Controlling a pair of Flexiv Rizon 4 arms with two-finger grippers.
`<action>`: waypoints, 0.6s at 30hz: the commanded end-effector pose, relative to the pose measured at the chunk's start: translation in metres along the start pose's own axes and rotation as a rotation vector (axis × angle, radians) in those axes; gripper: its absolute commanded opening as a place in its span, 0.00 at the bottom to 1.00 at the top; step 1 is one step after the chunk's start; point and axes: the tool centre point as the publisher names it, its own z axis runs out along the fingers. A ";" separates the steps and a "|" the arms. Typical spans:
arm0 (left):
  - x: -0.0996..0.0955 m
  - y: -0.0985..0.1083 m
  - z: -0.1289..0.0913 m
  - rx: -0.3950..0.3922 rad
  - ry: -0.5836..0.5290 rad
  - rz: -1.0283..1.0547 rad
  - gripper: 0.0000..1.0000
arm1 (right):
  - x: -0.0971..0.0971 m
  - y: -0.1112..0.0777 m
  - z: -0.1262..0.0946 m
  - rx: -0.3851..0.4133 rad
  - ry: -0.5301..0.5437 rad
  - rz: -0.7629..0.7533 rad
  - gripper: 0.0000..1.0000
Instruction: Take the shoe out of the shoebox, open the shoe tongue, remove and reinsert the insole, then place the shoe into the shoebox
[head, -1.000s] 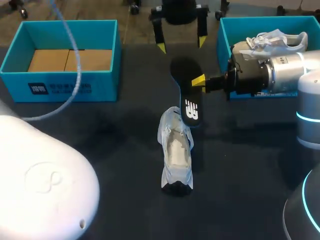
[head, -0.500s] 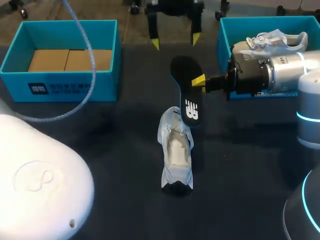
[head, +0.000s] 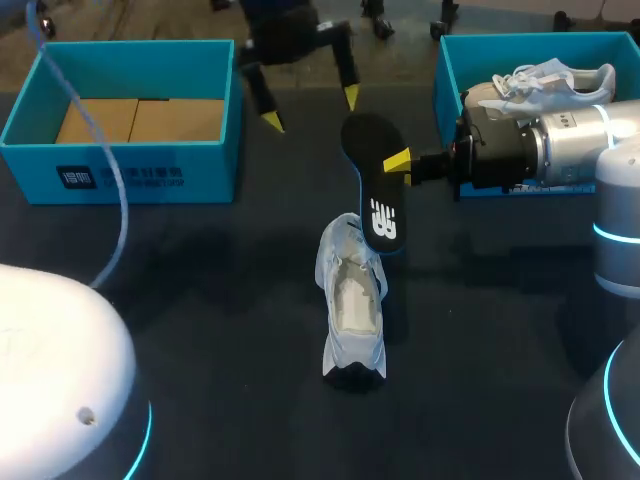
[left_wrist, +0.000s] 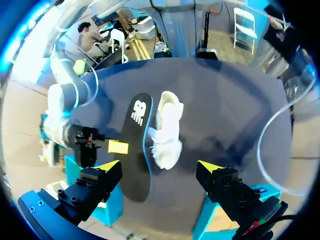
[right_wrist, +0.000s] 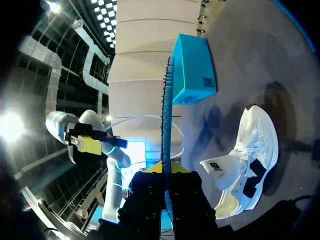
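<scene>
Shoe: white mesh sneaker (head: 352, 310) sits upright on the dark table (head: 200, 280), mid-table between the two teal shoeboxes, opening up and pale inside showing. The dark end nearest the robot looks like the heel, though I'm not certain.

Black foam insole (head: 375, 180) is out of the shoe, clamped between the right gripper (head: 392, 163) fingers on one long side. It is held roughly level with its near end at the sneaker's far end. Can't tell if it touches.

Left gripper (head: 311, 108) has its fingers spread with nothing in them, hovering past the shoe's far end, near the left teal box (head: 120, 170).

Step, by my read: reinsert the insole.
- Keep the insole flat-side down and match its length to the shoe axis before descending.
- Feed the front end under the tongue first, at a shallow angle, then press the heel down.
- The shoe is light and unrestrained, so it will likely slide or tip. Bring the left gripper in to pin the heel or hold the tongue back.
- Release only once the insole is seated flat, with no edge curled against the sidewall.
</scene>
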 end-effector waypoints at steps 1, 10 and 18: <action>0.018 -0.008 -0.001 -0.025 -0.510 0.008 1.00 | -0.001 0.000 0.001 -0.001 0.000 0.000 0.00; 0.022 -0.004 0.011 0.019 -0.612 0.004 1.00 | -0.001 0.000 0.001 -0.001 0.000 0.000 0.00; 0.036 -0.005 0.031 0.094 -0.827 0.016 1.00 | -0.001 0.000 0.001 -0.001 0.000 0.000 0.00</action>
